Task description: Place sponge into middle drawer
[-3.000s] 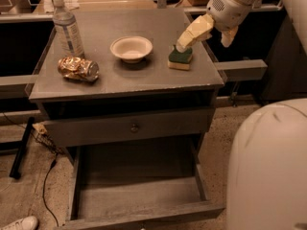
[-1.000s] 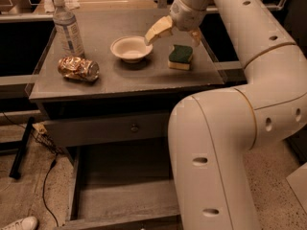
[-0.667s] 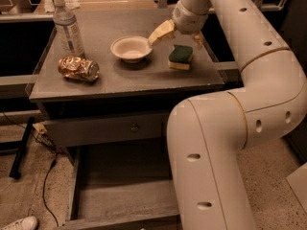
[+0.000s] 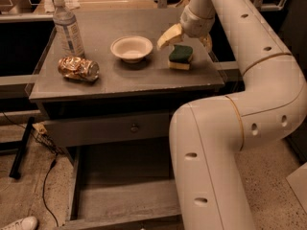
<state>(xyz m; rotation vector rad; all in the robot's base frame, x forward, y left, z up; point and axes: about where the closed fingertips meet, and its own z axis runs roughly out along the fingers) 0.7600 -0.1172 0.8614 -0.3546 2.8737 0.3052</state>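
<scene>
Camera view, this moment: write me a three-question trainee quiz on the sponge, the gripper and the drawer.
1. True or false: the sponge already lies in the open drawer.
2. Pick one: the gripper, fingers open, is A) just above the sponge on the cabinet top, B) down in the drawer, C) out of view.
3. Short answer: what stands between the sponge and the crushed can?

Key: 1 false, it is still on the cabinet top. 2 A. 3 the bowl.
</scene>
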